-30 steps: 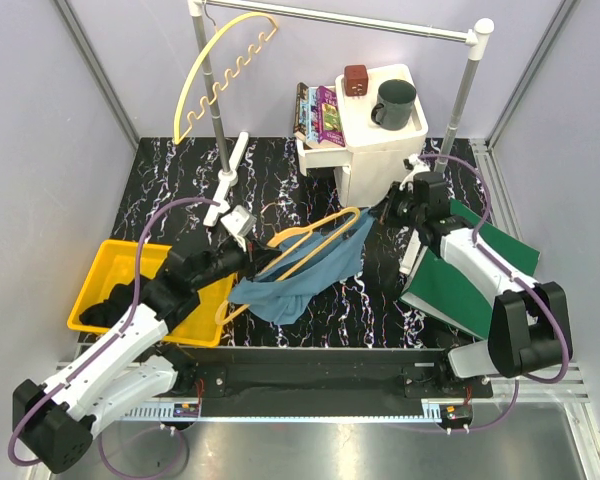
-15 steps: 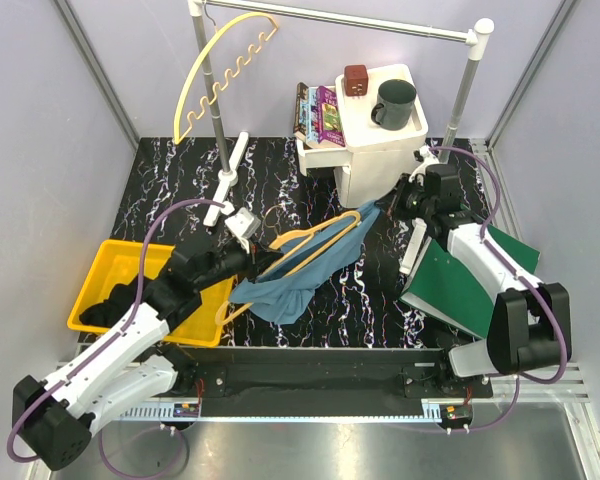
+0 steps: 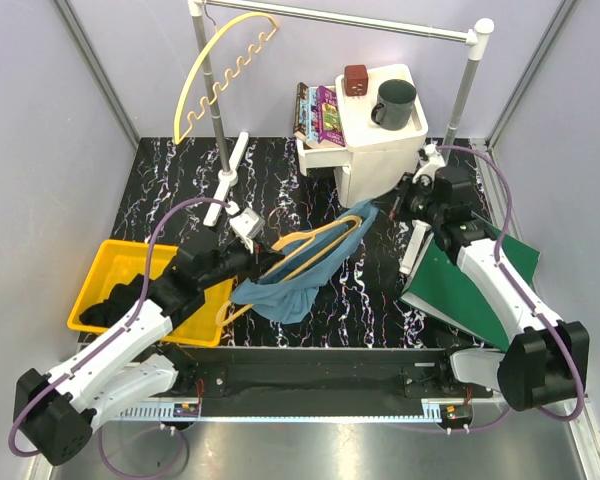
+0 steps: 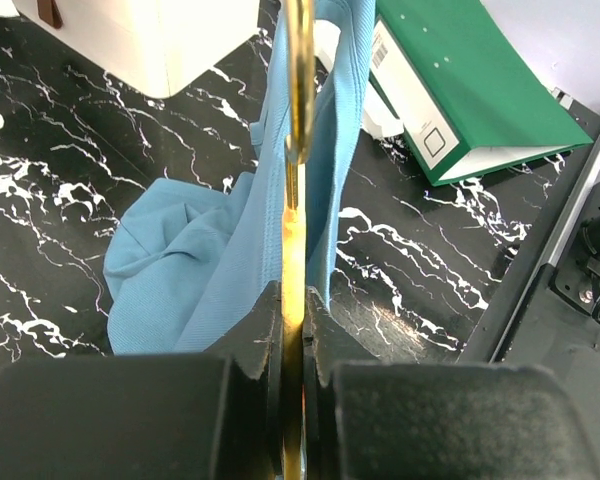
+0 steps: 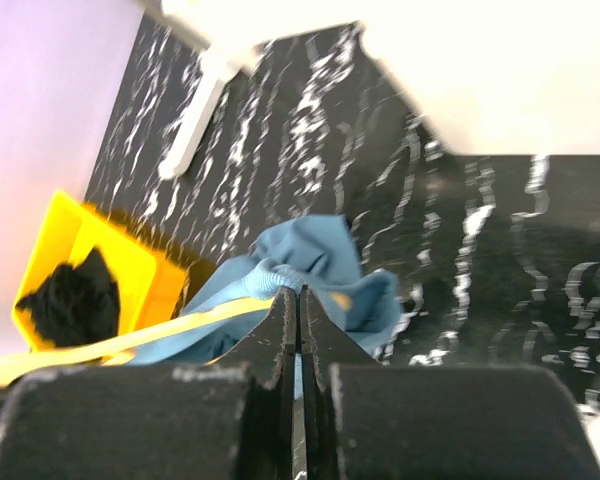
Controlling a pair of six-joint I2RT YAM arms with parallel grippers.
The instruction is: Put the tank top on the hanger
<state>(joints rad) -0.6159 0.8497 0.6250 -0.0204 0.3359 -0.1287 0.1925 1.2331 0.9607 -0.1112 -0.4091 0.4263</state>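
Note:
The orange-yellow hanger [image 3: 315, 243] is tilted above the table. My left gripper [image 3: 255, 257] is shut on its upper part near the hook, seen edge-on in the left wrist view [image 4: 294, 200] between the shut fingers [image 4: 255, 330]. The teal tank top [image 3: 292, 285] hangs bunched under the hanger, with one strap drawn along its upper arm toward the far right end. My right gripper [image 3: 393, 206] is shut on that strap's end. In the right wrist view the tank top [image 5: 315, 250] lies pinched at the fingertips [image 5: 280, 320], with the hanger [image 5: 130, 337] running off to the left.
A yellow bin [image 3: 105, 275] holding a black cloth [image 3: 115, 300] sits at the left. A white cabinet [image 3: 380, 140] with a dark mug and books stands at the back. A green binder [image 3: 460, 285] lies at the right. A rack [image 3: 340, 17] carries a paler wavy hanger [image 3: 215, 80].
My right gripper has risen with the strap, stretching it along the hanger. My left gripper has stayed in place, holding the hanger.

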